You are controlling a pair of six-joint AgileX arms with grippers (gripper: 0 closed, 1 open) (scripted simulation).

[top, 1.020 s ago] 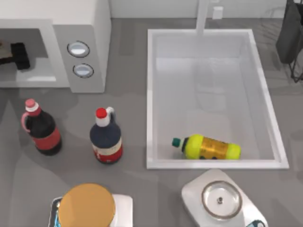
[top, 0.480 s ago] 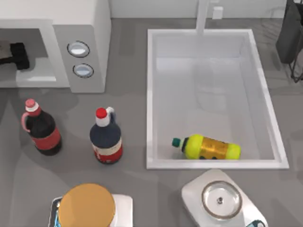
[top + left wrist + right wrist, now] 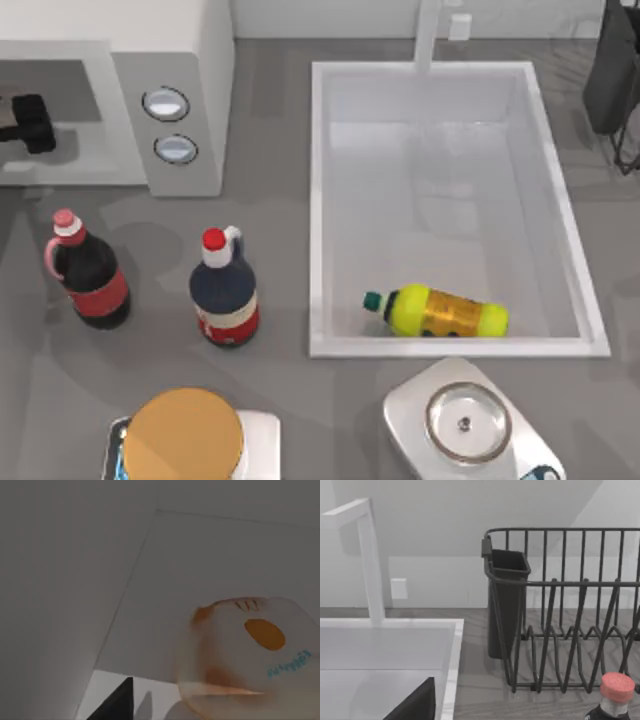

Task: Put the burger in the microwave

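My left end effector (image 3: pixel 25 125) was inside the microwave (image 3: pixel 190 60), and I could not tell if it was open or shut. The burger (image 3: pixel 240 660) sat just in front of it, on the floor of the microwave. Farther off on the counter (image 3: pixel 280 250) stood two dark bottles (image 3: pixel 225 295).

The left gripper (image 3: pixel 22 122) reaches level at the table's far left.
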